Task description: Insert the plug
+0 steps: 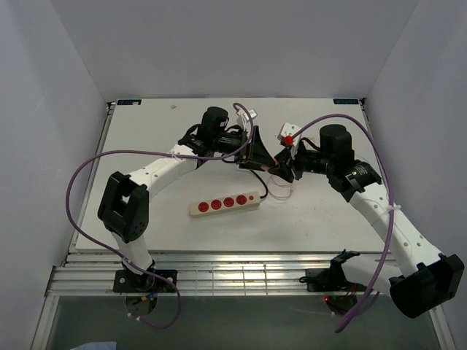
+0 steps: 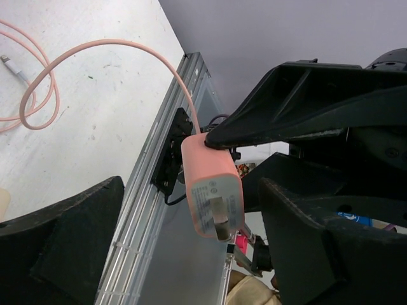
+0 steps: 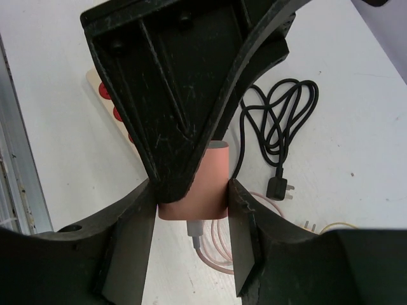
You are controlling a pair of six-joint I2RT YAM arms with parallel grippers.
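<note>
While the pink plug (image 2: 213, 190) hangs above the table (image 1: 328, 219), metal prongs turned toward the left wrist camera, the right pincer (image 3: 192, 197) has it clamped, fingers closed flat on two opposite sides. The left pincer (image 2: 191, 182) stands wide open around it, one finger just beside the body, the other well clear, gripping nothing. This looks like a hand-over or re-grip, with insertion not yet begun. The next move likely calls for the left fingers to close squarely on the body without tipping the prongs. The power strip (image 1: 225, 203) lies below both pincers, toward the arm bases. Only the left wrist view shows the prongs. Only the right wrist view shows the squeeze. From overhead the plug cannot be made out.
</note>
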